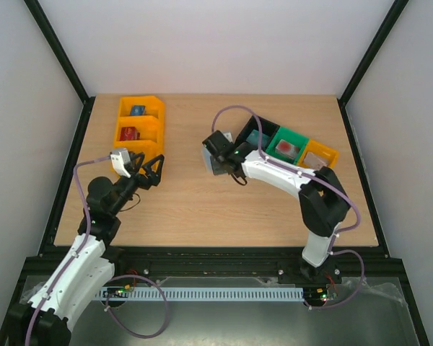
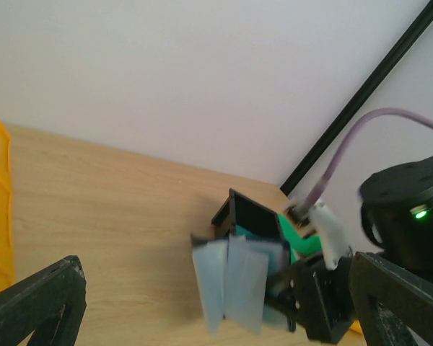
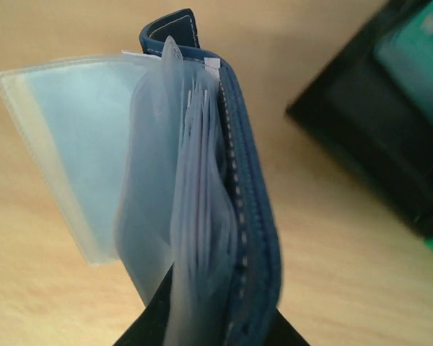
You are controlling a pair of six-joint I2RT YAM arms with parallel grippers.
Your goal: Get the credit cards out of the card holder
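1. The left tool [image 1: 153, 171] sits over the bench's [image 1: 195, 209] 9 o'clock side. Its fingers [image 2: 40, 303] are spread wide and hold nothing.
2. The card holder [image 1: 213, 164] is held up off the bench just past centre, toward 12 o'clock in the top view, and well apart from the left tool.
3. In the right wrist view its long axis runs from 6 to 12 o'clock. The closing tab [image 3: 175, 25] is at the 12 o'clock end.
4. It is seen edge-on. The navy cover [image 3: 258, 238] is on the 3 o'clock side, and the clear sleeves [image 3: 58, 144] fan open toward 9 o'clock.
5. The cover is dark navy with pale stitching along its edge. The sleeves are glossy and tinted pale blue-grey. Which panels are credit cards I cannot tell.
6. The right tool [image 1: 222, 153] is clamped on the holder's 6 o'clock end, with dark fingers [image 3: 148, 328] on either side of it.
7. The bench is pale wood.
   - An orange bin [image 1: 156, 128] stands at its 11 o'clock corner.
   - A black bin [image 1: 247, 130], a green bin [image 1: 297, 134] and a yellow bin [image 1: 330, 153] stand in a row toward 2 o'clock.
   - White walls and black frame posts [image 1: 58, 50] enclose the bench.
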